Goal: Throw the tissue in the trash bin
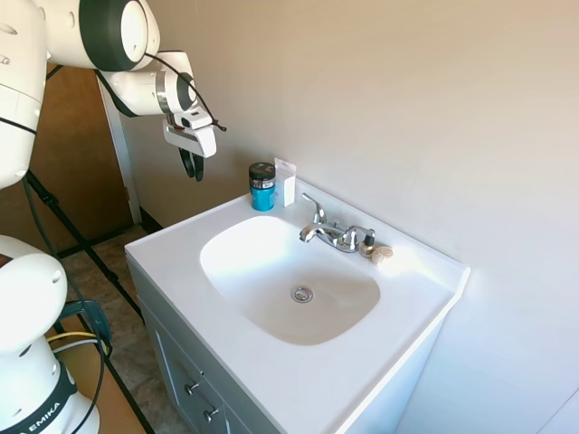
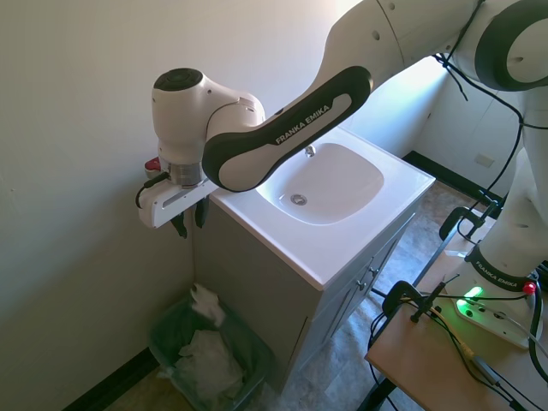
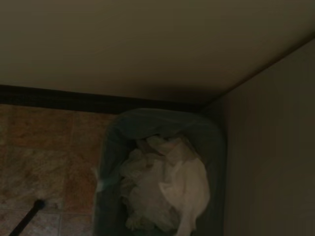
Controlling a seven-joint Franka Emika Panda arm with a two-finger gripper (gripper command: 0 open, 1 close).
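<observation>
**A:** Where is the crumpled white wad of thin paper tissue [image 2: 208,357] sitting right now?

**B:** White crumpled paper is lying inside the dark green plastic trash bin [image 2: 168,332] on the floor, beside the white sink cabinet [image 2: 257,282]. One piece [image 2: 206,302] is still in the air above the heap, falling into the bin. The wrist view is looking straight down on the same heap [image 3: 167,189] in the bin [image 3: 114,147].

**A:** And the arm's black two-finger gripper [image 2: 190,219]?

**B:** It is hanging above the bin, off the end of the cabinet, with its fingers parted a little and nothing visible between them.

**A:** So the task is looking done?

**B:** Judging by that, nearly: the tissue is still falling into the bin. After that, at most, pulling the arm away is remaining.
</observation>
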